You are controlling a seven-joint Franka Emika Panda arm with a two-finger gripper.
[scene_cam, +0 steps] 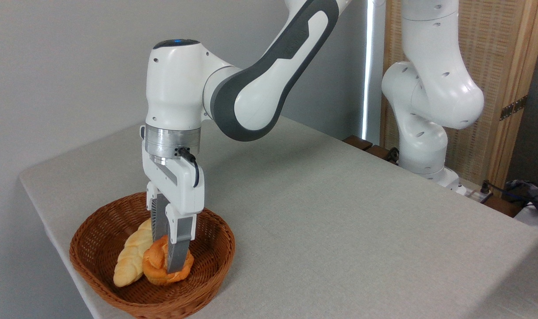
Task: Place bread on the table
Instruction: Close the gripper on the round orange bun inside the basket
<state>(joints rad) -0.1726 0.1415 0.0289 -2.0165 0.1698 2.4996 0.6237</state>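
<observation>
Your pincer (168, 256) reaches down at a slant into the wicker basket (91, 235) at the desk's (340, 230) 8 o'clock corner, fingers still wide and closing around the orange knotted bun (153, 265). The bun sits inside the basket, touching the pale braided loaf (130, 259) at its 9 o'clock.

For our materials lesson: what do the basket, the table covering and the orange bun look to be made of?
Basket: woven wicker, brown with a slight sheen; the interlaced strands show.
Table covering: matt grey-beige cloth, with a fine weave texture.
Bread: orange-golden, smooth, rather uniform; possibly a plastic or foam model, though real bread cannot be ruled out.
</observation>
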